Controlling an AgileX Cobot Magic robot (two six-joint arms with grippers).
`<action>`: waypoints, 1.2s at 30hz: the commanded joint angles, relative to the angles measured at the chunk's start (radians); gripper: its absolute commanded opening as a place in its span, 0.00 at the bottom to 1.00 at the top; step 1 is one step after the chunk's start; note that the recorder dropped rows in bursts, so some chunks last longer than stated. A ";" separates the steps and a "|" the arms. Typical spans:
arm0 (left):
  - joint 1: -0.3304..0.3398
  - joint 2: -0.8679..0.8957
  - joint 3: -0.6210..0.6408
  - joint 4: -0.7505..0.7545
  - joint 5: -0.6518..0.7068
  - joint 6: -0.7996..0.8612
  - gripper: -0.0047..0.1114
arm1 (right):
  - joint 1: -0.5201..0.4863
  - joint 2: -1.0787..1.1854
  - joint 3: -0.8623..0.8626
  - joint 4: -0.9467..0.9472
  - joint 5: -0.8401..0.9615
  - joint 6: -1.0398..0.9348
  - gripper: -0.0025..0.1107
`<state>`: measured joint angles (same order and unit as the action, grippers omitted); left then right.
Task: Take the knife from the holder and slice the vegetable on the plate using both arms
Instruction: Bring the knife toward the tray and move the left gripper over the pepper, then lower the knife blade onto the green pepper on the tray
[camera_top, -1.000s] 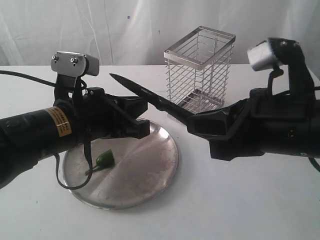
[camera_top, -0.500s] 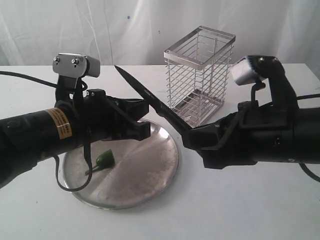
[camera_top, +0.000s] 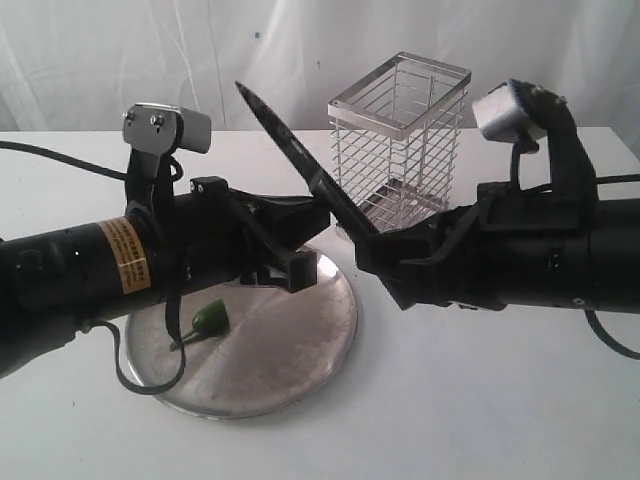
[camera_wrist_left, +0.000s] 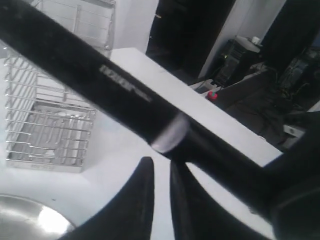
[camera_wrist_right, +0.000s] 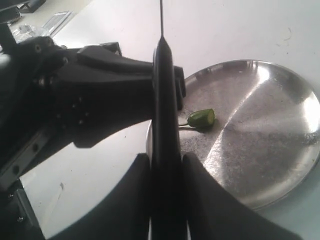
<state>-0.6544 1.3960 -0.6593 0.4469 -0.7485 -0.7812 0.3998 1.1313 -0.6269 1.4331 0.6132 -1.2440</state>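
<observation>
- Right gripper (camera_top: 372, 250) clamped the knife (camera_top: 300, 165) by its handle, the blade slanting to upper left.
- Left gripper (camera_wrist_left: 160, 165), barely parted and empty, sat just under the blade.
- Vegetable (camera_top: 210, 318) lay lower left on the plate (camera_top: 310, 345), overhung by the left arm (camera_top: 90, 265).
- Holder (camera_top: 398, 140) stood behind.

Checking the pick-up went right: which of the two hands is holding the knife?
The right hand, on the right of the exterior view: it is shut on the handle of the knife. The left hand grips nothing.

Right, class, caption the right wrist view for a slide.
Right gripper clamps the knife; the green vegetable lies on the plate below.
</observation>
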 joint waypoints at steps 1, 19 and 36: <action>-0.062 0.000 -0.010 0.020 -0.030 -0.011 0.20 | 0.000 0.010 -0.005 0.013 0.011 -0.016 0.02; -0.115 0.011 -0.010 0.003 -0.003 0.006 0.20 | 0.000 0.010 -0.017 0.036 0.028 -0.008 0.02; -0.003 -0.215 -0.010 -0.048 0.592 0.286 0.20 | 0.000 0.013 -0.012 -0.217 0.033 0.280 0.02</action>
<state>-0.6748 1.2197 -0.6657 0.4078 -0.2120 -0.5293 0.3998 1.1419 -0.6350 1.2544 0.5987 -1.0154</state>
